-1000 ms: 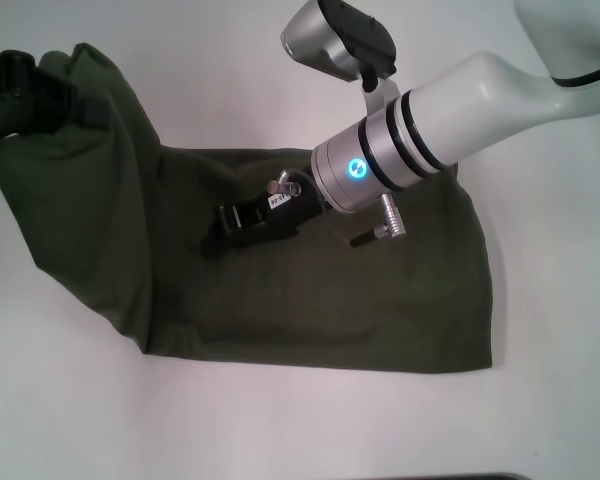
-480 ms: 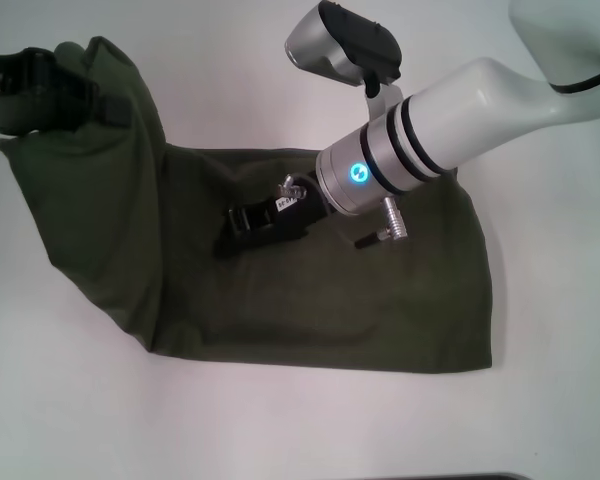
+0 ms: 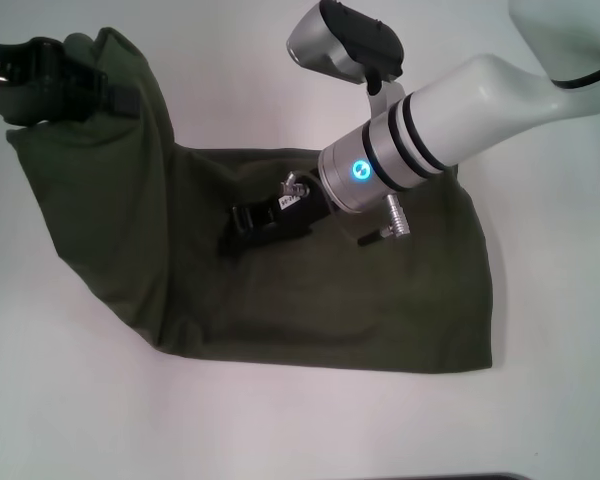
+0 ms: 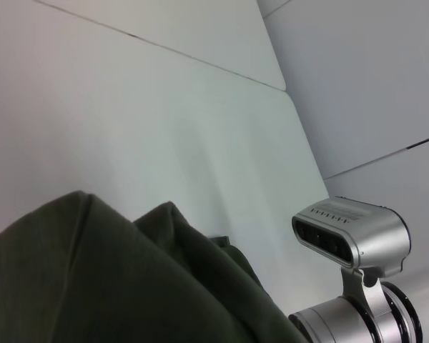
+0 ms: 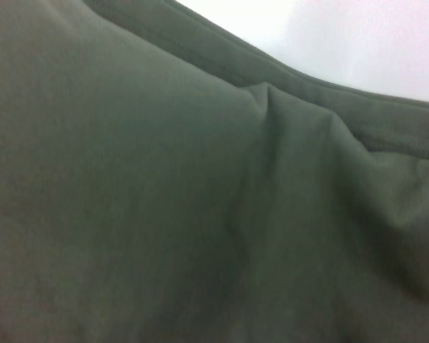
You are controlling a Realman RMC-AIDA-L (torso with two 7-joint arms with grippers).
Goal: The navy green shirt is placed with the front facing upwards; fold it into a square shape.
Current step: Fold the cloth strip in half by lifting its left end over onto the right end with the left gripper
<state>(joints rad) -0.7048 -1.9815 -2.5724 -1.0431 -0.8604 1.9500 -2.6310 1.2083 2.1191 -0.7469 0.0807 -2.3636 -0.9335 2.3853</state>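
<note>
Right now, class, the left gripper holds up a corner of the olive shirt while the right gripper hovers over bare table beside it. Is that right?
Not quite. The head view shows the right gripper over the middle of the olive shirt, not bare table. The left gripper does hold the raised corner.

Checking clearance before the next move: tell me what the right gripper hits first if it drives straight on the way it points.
The right gripper angles down toward the robot's left; it would likely meet the olive green shirt directly beneath it, though its height above the cloth is unclear.

left pincer buried in shirt fold, lettering hidden
</note>
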